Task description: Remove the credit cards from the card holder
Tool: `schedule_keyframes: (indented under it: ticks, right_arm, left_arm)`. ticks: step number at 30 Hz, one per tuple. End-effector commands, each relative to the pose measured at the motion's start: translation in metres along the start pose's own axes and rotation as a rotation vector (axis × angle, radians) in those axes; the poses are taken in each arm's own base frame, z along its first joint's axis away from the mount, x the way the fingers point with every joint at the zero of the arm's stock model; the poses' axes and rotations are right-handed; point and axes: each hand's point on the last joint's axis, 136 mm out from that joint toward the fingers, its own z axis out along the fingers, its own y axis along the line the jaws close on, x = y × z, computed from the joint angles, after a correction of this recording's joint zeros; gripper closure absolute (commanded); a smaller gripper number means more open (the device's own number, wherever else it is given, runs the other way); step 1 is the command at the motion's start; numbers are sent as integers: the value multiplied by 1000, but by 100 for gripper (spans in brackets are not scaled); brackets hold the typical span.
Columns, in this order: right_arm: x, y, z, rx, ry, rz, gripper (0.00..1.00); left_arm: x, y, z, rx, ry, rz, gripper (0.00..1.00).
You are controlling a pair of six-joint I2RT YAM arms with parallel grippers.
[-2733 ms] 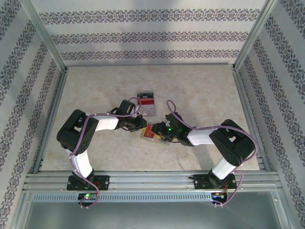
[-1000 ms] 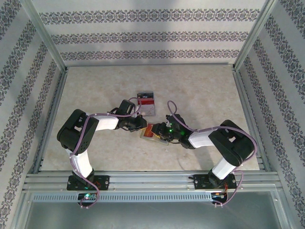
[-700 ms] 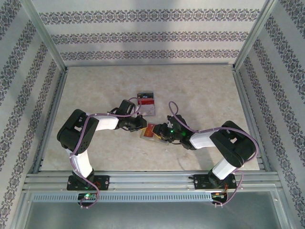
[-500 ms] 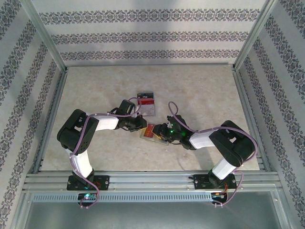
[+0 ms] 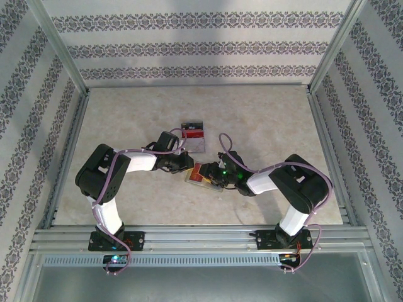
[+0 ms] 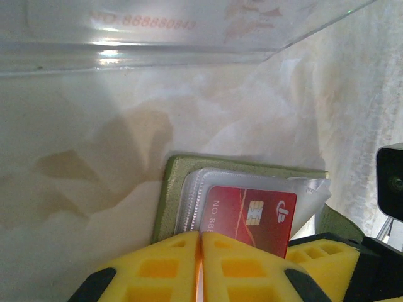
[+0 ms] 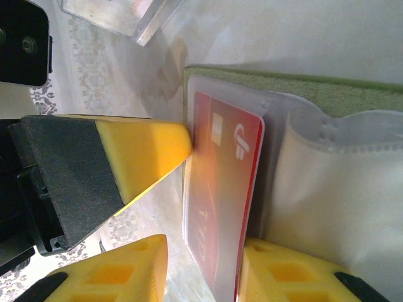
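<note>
The olive-green card holder lies open on the table between the arms. A red credit card sticks out of its pale sleeves. My right gripper is open and straddles the card's near end. One finger touches the card; the other stands apart from it. My left gripper is shut, and its yellow tip rests against the holder's edge. Two more credit cards, a red-and-dark one and a pinkish one, lie beyond it.
Patterned walls and metal rails enclose the beige table. A pale card edge with a printed number lies just past the holder in the left wrist view. The right gripper's yellow finger sits beside the left one.
My right arm's elbow has shifted a little left and the right jaws have narrowed slightly around the red card. The left arm and the holder have stayed put.
</note>
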Motion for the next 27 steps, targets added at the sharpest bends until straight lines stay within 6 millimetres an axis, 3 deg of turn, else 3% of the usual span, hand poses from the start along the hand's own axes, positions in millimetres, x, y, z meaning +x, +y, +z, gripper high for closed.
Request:
schedule_keyframes:
  ticks: [1, 10, 19, 27]
  right_arm:
    - [-13, 7, 8, -30, -48, -10, 64]
    - [-18, 9, 1, -59, -97, -2, 68]
    - [-19, 30, -19, -127, -116, -49, 72]
    - [-17, 19, -22, -108, -112, -27, 73]
  left_arm:
    - [12, 23, 4, -76, 46, -32, 89]
    - [12, 25, 5, -82, 44, -31, 89]
    - [12, 26, 5, -92, 46, -30, 89]
    - [11, 25, 3, -96, 45, -28, 89]
